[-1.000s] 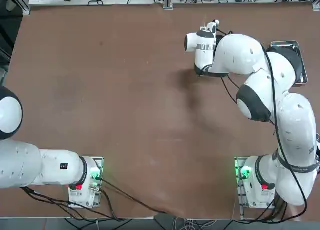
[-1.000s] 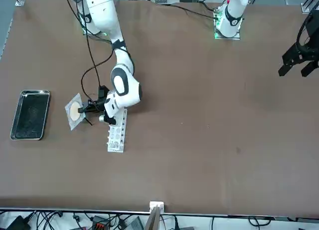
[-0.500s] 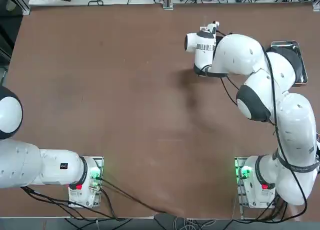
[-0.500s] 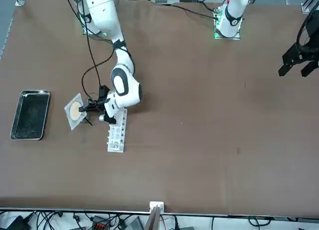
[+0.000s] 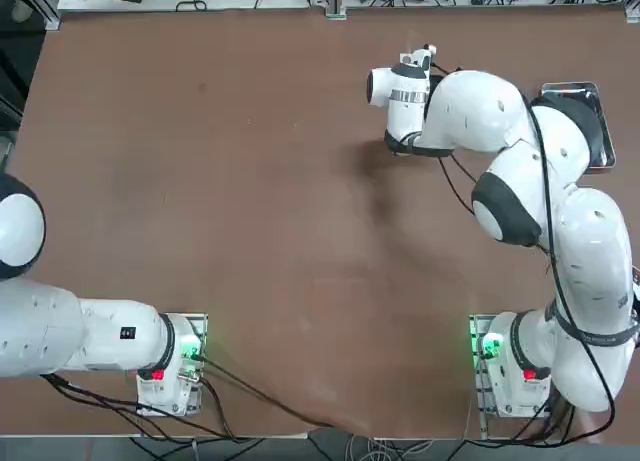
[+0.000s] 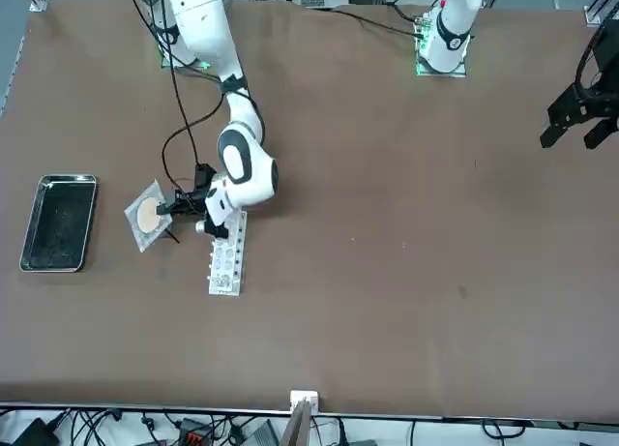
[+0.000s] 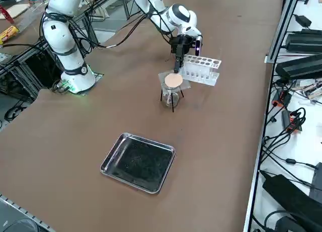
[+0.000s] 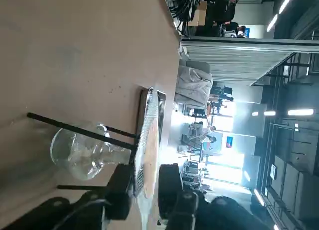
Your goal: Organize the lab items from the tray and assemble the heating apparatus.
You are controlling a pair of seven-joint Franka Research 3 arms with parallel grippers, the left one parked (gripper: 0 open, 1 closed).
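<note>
The square grey mesh (image 7: pixel 174 80) with its tan round centre lies flat on top of the thin black wire ring stand (image 7: pixel 172 102). The small clear glass burner (image 8: pixel 82 152) stands under it between the stand's legs. My right gripper (image 7: pixel 176 68) hangs at the mesh's edge on the rack side. In the wrist view the right gripper (image 8: pixel 145 169) is open, one finger above and one below the mesh (image 8: pixel 145 135). The shiny metal tray (image 7: pixel 138 162) lies bare nearby; it also shows as the tray (image 6: pixel 58 223) in the front view. From overhead the arm hides the set.
A white holed test tube rack (image 7: pixel 201 70) stands right behind the gripper, close to the stand; it is the rack (image 6: pixel 226 257) in the front view. Brown table (image 6: pixel 406 223) stretches wide beyond it. Cables and equipment line the table's edges.
The fingers have parted a little around the mesh's edge. The mesh and the wrist have barely shifted; stand, burner, tray and rack stay put.
</note>
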